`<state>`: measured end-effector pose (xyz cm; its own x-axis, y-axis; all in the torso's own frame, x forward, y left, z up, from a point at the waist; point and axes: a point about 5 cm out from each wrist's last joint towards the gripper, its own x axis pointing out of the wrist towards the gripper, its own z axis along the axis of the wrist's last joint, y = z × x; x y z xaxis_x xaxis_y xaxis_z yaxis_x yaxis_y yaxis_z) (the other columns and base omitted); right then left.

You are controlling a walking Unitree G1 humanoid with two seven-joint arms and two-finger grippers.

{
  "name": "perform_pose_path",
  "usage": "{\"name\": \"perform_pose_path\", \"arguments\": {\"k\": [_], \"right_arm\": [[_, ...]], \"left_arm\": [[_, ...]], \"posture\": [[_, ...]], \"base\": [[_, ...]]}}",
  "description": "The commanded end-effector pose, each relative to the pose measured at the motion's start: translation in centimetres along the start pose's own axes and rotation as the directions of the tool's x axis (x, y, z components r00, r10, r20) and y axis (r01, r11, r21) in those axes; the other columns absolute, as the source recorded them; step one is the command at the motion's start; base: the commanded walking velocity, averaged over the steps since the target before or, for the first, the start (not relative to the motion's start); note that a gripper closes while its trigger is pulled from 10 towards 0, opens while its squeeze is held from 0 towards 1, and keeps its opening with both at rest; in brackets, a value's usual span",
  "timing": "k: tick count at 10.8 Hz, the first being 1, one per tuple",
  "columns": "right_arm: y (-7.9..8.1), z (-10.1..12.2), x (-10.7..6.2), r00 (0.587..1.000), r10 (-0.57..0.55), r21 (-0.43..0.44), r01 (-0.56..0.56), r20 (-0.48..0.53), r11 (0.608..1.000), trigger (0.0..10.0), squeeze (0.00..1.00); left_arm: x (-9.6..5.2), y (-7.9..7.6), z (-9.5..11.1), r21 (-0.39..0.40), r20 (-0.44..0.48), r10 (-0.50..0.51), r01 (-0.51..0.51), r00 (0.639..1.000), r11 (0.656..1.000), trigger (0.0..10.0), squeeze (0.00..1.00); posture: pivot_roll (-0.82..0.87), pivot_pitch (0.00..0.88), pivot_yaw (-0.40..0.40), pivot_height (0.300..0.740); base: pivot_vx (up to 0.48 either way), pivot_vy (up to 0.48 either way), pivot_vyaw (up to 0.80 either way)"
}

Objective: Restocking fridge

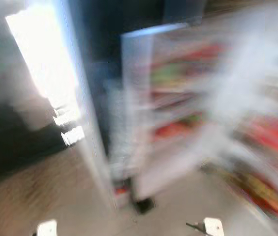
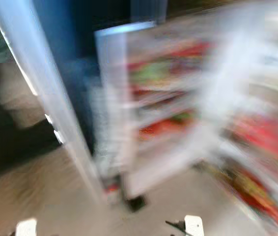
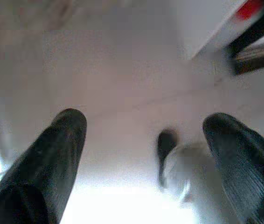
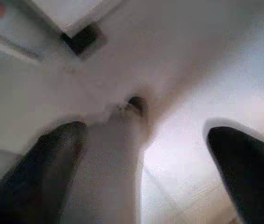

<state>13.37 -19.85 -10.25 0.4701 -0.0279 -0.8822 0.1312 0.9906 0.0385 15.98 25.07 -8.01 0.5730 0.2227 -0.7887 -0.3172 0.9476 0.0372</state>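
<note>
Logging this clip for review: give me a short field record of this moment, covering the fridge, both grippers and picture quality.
picture quality: head views heavily blurred, as if the camera is moving
fridge: doors open, shelves with red and green items, too blurred to identify
floor: pale, bare in front of the fridge
left gripper: fingers apart, holding nothing, pointing down at the floor
right gripper: fingers apart, holding nothing, pointing down at the floor
contact with fridge: none visible
</note>
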Motion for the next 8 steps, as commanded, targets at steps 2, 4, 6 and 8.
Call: {"name": "perform_pose_path", "arguments": {"k": [2, 4, 6, 8], "right_arm": [[-0.21, 0.07, 0.01, 1.0, -0.005, 0.001, 0.005, -0.013, 1.0, 10.0, 0.0], [-0.26, 0.12, 0.02, 1.0, -0.009, 0.002, 0.009, -0.012, 1.0, 10.0, 0.0], [-0.32, 0.18, 0.02, 1.0, -0.02, 0.001, 0.02, -0.007, 1.0, 10.0, 0.0], [-0.64, 0.26, -0.02, 0.997, -0.079, 0.027, 0.079, 0.013, 0.997, 10.0, 0.0]], "left_arm": [[0.0, -0.65, -0.31, 0.007, -0.009, -0.015, 0.016, 1.0, 1.0, 10.0, 0.0], [0.01, -0.7, -0.29, 0.005, -0.009, -0.014, 0.014, 1.0, 1.0, 10.0, 0.0], [0.02, -0.72, -0.28, 0.003, -0.01, -0.016, 0.016, 1.0, 1.0, 10.0, 0.0], [0.02, -0.72, -0.27, 0.006, -0.011, -0.016, 0.016, 1.0, 1.0, 10.0, 0.0]], "posture": [[-0.05, 0.0, 0.018, 0.74], [-0.05, 0.0, 0.017, 0.74], [-0.05, 0.0, 0.018, 0.74], [-0.07, 0.0, 0.024, 0.74]], "base": [[0.0, 0.0, -0.71], [0.0, 0.0, -0.71], [0.0, 0.0, -0.71], [0.0, 0.0, 0.0]]}}
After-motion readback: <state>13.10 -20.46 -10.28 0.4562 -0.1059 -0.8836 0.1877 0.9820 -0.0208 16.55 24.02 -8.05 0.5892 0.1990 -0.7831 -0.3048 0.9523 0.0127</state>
